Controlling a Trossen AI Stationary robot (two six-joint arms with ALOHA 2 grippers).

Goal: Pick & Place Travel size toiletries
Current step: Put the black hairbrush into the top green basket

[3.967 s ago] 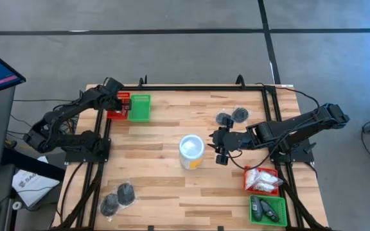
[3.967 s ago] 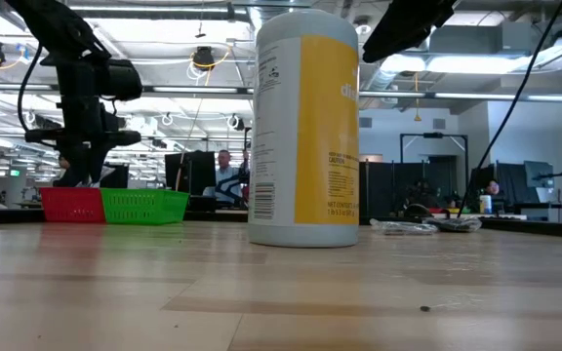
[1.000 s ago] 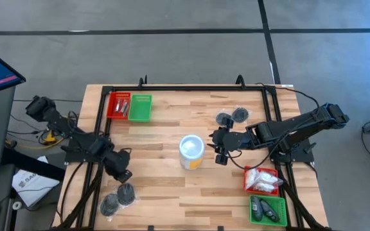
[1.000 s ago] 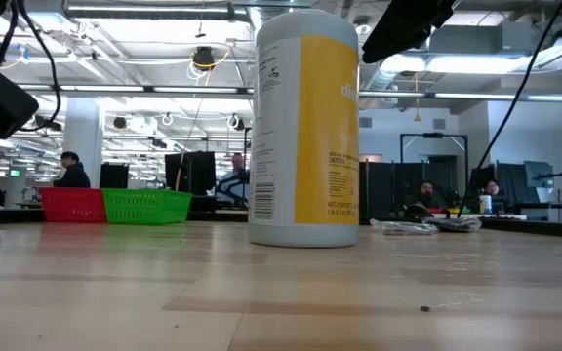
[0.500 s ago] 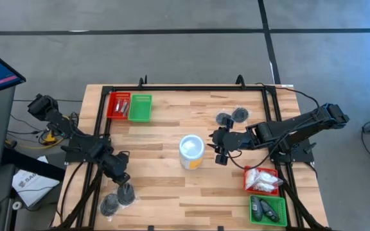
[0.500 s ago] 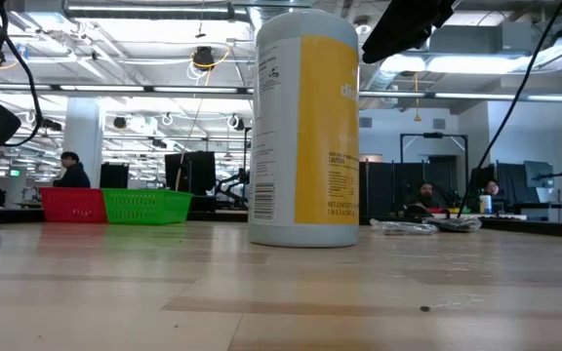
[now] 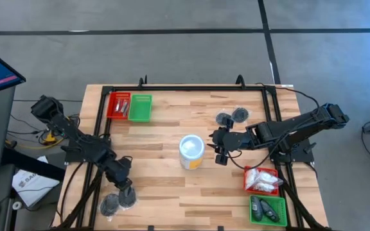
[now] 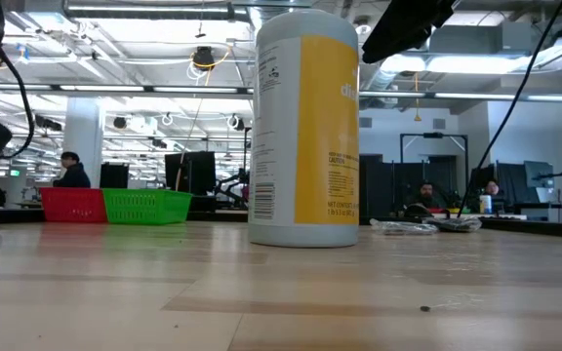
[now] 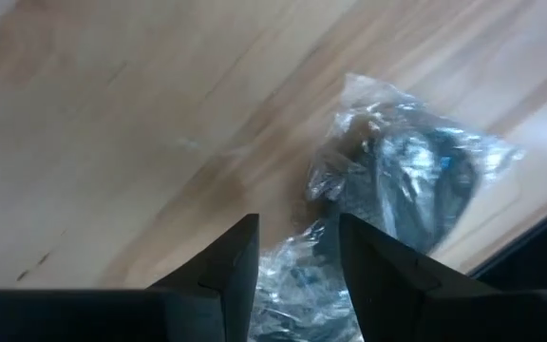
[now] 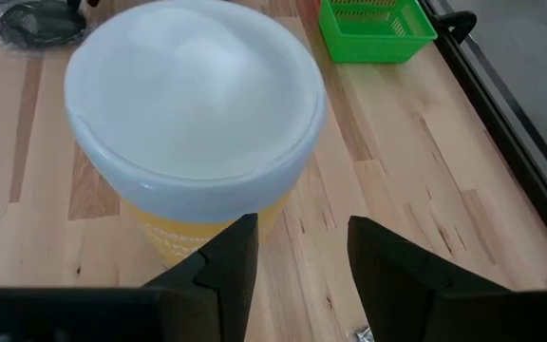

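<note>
Centre: wipes canister on the table
Far left corner: two trays side by side
Near right corner: two trays, one behind the other
Right, behind the right gripper: two bagged round pieces
Near left corner: two bagged round pieces, left gripper over them

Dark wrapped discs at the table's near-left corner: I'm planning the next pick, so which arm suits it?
Left. Its open gripper hangs over those discs; the right gripper waits by the wipes canister.
</note>
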